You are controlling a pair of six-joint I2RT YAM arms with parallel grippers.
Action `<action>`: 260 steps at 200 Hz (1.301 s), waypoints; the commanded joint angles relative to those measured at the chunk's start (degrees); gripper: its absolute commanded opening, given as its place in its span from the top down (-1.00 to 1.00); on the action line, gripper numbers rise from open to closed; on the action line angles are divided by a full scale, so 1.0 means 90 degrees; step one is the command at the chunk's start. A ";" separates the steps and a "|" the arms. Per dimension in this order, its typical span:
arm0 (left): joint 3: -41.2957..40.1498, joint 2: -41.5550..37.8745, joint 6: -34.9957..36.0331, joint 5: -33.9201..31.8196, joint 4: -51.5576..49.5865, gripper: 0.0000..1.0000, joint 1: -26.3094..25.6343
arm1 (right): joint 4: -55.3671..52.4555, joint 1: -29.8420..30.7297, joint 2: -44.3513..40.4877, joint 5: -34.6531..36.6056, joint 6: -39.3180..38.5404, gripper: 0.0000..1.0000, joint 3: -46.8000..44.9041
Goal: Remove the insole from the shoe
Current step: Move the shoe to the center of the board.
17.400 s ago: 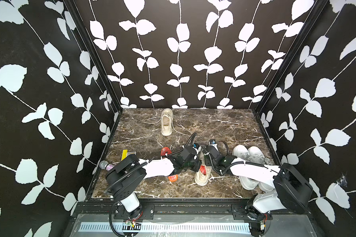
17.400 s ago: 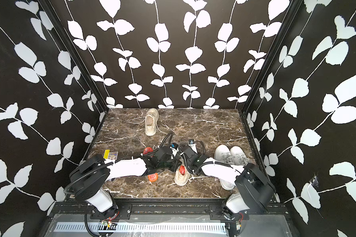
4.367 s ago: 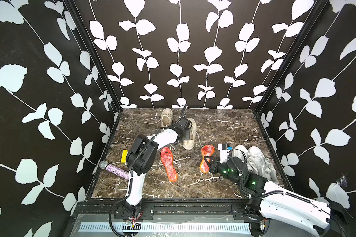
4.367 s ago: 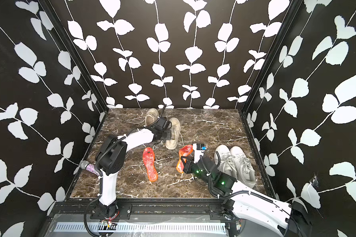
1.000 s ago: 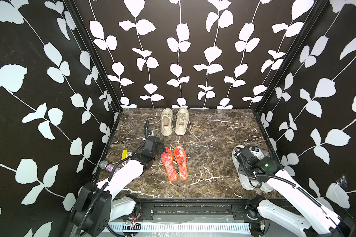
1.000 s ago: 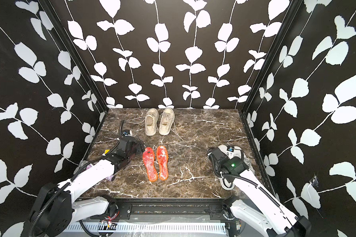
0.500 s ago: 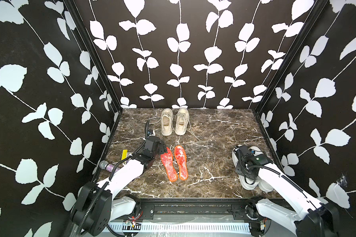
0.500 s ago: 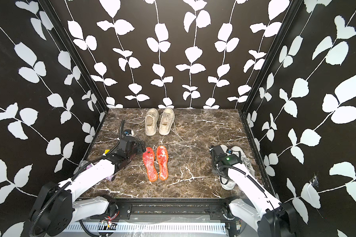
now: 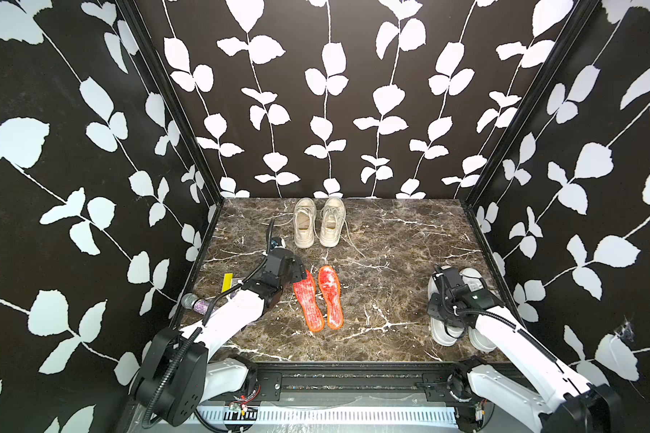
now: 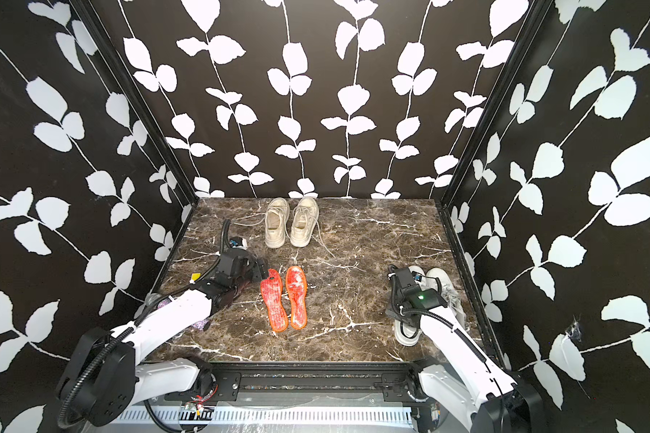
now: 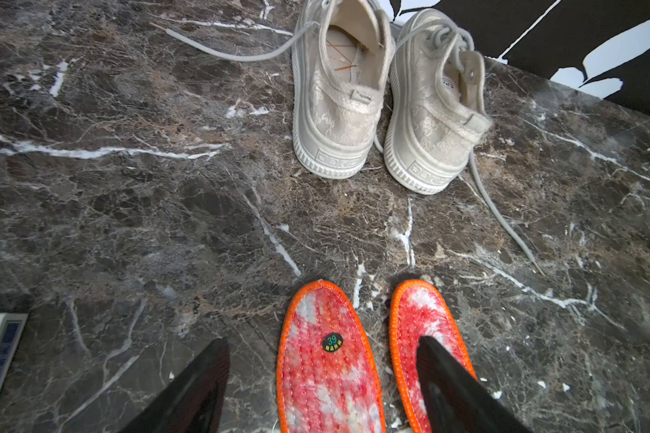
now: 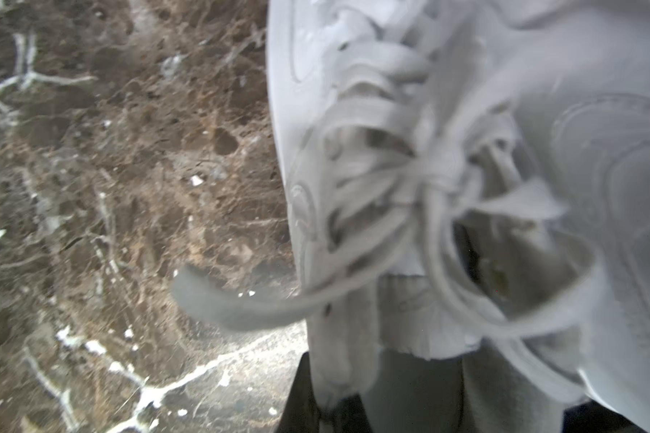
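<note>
Right gripper [image 12: 329,405], the nearer one, is pinched shut on the shoe [image 12: 372,93] rim. The shoe runs lengthwise ahead of it. Left gripper [image 11: 321,343] gapes wide.

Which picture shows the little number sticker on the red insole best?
The left wrist view: the sticker is close and sharp on the insole, reading 39. The top views are too far away to read it, and the right wrist view misses it.
</note>
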 commanded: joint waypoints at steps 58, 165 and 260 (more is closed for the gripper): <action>0.0007 0.0091 -0.0042 0.0475 0.0468 -0.65 -0.0029 | 0.0475 0.0622 0.0059 -0.0254 -0.0346 1.00 0.0467; 0.0290 0.0490 0.0350 0.1056 0.0577 -0.65 -0.0515 | 0.0915 0.2671 0.1579 0.0128 0.0144 1.00 0.1704; 0.0554 0.0719 0.0517 0.1279 0.0393 -0.64 -0.0977 | 0.1018 0.3686 0.3273 0.0098 0.0396 0.83 0.2884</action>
